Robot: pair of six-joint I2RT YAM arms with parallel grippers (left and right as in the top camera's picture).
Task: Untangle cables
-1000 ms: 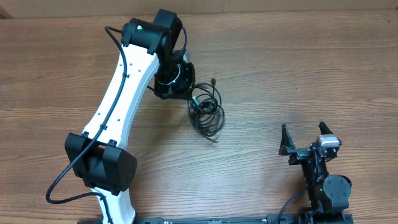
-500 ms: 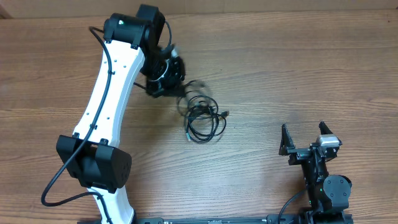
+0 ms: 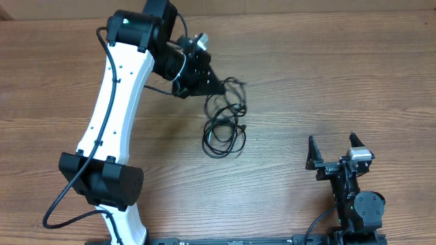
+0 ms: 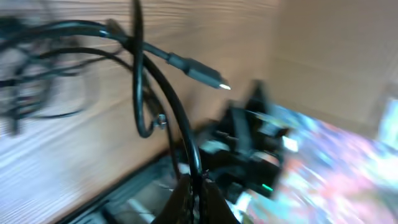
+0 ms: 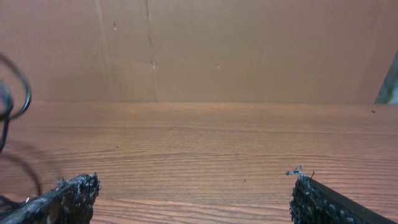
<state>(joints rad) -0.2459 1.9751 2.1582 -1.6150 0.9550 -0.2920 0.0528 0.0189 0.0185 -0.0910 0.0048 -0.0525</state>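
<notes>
Wooden surface is filling the whole overhead view. My left arm, white with black joints, is reaching from the near edge toward the far side, with the wrist turning in toward the centre. My right arm is sitting low at the near right corner. My right hand is spreading wide and holding nothing, and its fingertips are showing at both bottom corners of the right wrist view over bare wood. My left hand is closing tight and pinching one thin strand of the cables. The black bundle is trailing from that hand down toward the middle of the surface, with its loose loops lying just below the hand and well apart from my right hand. In the left wrist view, which is blurry, strands are arching up from my fingers and one small plug is sticking out to the right.
</notes>
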